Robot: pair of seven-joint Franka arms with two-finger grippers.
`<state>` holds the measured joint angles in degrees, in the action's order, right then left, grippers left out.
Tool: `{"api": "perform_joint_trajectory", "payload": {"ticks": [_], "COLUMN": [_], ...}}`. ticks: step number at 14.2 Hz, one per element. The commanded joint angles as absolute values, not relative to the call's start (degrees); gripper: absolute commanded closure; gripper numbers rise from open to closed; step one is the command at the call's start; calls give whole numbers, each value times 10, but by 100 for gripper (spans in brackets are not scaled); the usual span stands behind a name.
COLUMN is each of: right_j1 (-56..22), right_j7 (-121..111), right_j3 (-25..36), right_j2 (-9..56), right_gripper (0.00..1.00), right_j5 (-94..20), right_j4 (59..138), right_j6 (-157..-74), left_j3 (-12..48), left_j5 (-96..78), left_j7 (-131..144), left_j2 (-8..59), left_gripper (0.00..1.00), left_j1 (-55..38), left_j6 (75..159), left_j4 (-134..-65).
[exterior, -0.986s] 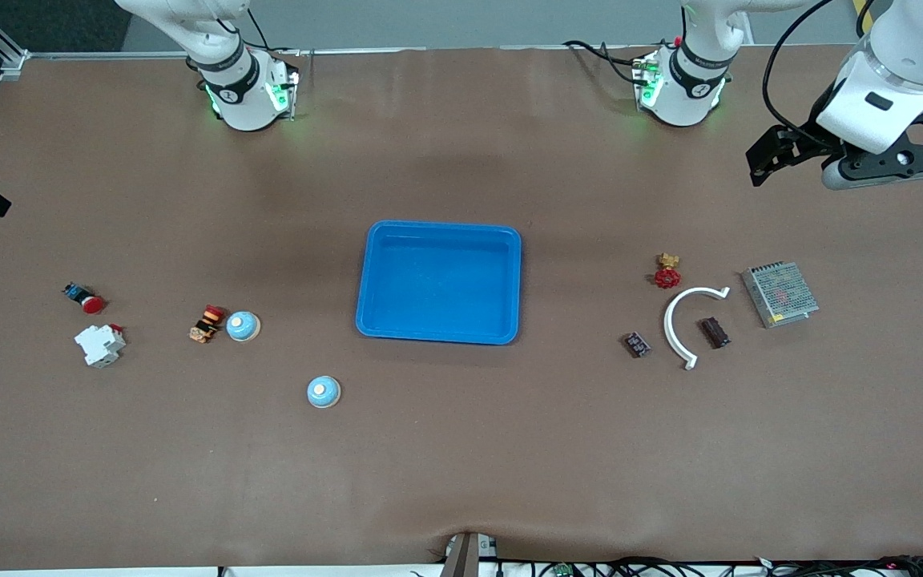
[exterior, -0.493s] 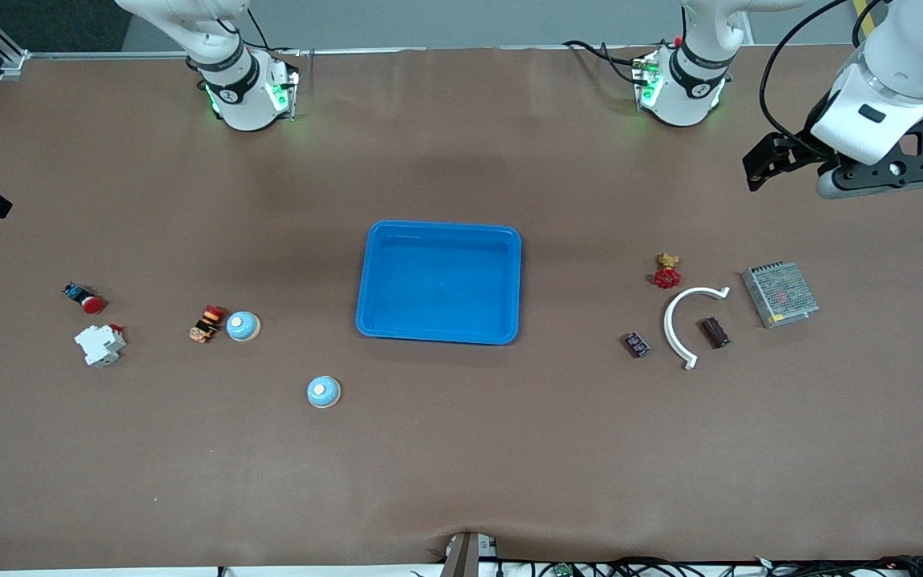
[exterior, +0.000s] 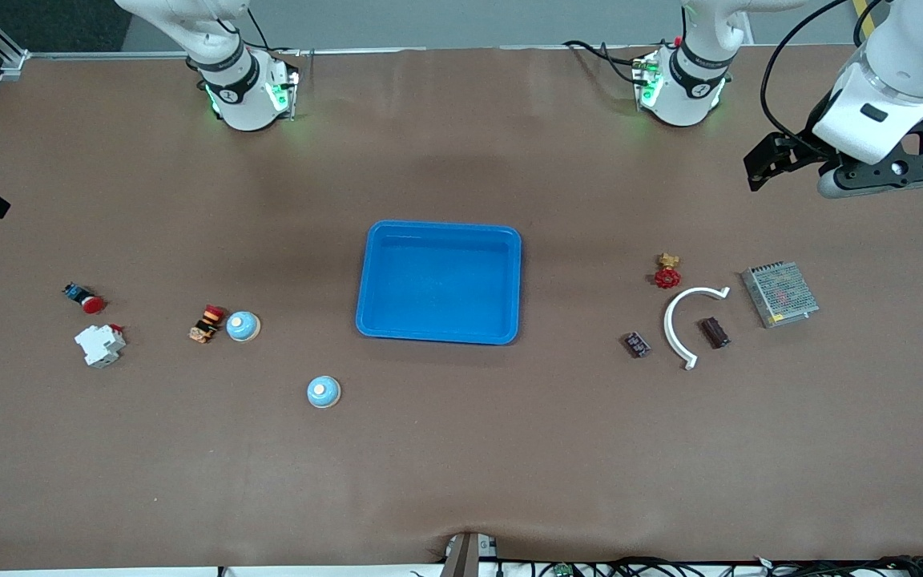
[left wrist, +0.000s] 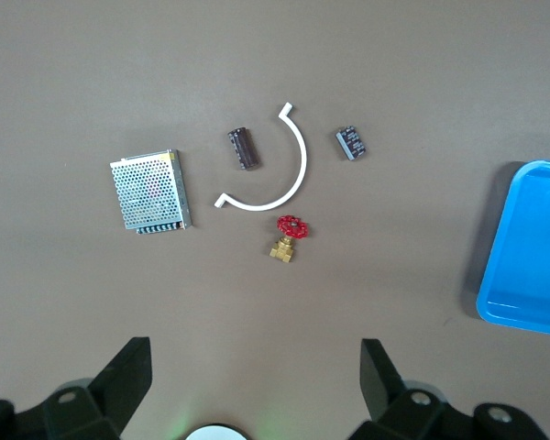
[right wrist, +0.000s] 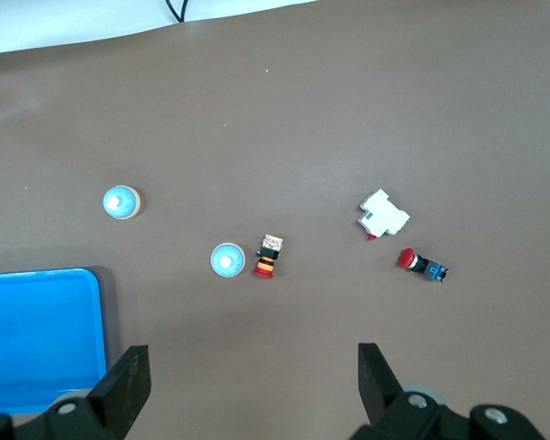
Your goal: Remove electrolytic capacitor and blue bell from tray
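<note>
Two blue bells [exterior: 243, 325] [exterior: 323, 391] sit on the table toward the right arm's end; they also show in the right wrist view [right wrist: 227, 259] [right wrist: 121, 202]. Two dark capacitors [exterior: 714, 332] [exterior: 636, 344] lie toward the left arm's end, one inside a white arc [exterior: 682, 320]; they also show in the left wrist view [left wrist: 245, 148] [left wrist: 351, 143]. My left gripper [left wrist: 254, 362] is open and empty, high over the table's corner [exterior: 894, 170]. My right gripper [right wrist: 252, 367] is open and empty, high over the right arm's end.
A blue tray [exterior: 439, 228] stands in the middle. A red-handled valve [exterior: 667, 272] and a metal mesh box [exterior: 779, 294] lie by the capacitors. An orange part [exterior: 207, 323], a white breaker [exterior: 100, 344] and a red button [exterior: 85, 298] lie by the bells.
My left gripper has turned a little over its corner. Nothing on the table has moved.
</note>
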<state>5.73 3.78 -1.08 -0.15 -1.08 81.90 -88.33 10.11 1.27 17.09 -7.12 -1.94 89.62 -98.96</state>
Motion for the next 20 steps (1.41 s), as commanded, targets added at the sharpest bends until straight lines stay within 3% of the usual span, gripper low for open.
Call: {"api": "perform_joint_trajectory", "payload": {"ticks": [1, 17, 20], "right_j1": [62, 60, 63], "right_j7": [35, 33, 31], "right_j3": [-17, -18, -17], "right_j2": [-1, 2, 2], "right_gripper": [0, 0, 0], "right_j5": [-5, -9, -9], "right_j4": [814, 816, 815], "right_j6": [-877, -881, -878], "left_j3": [102, 99, 98], "left_j5": [9, 8, 9], "left_j7": [163, 171, 160], "left_j2": [-68, -69, -55], "left_gripper": [0, 0, 0], "left_j1": [-15, -14, -6], "left_j6": [889, 892, 891], "left_j4": [-978, -976, -941]}}
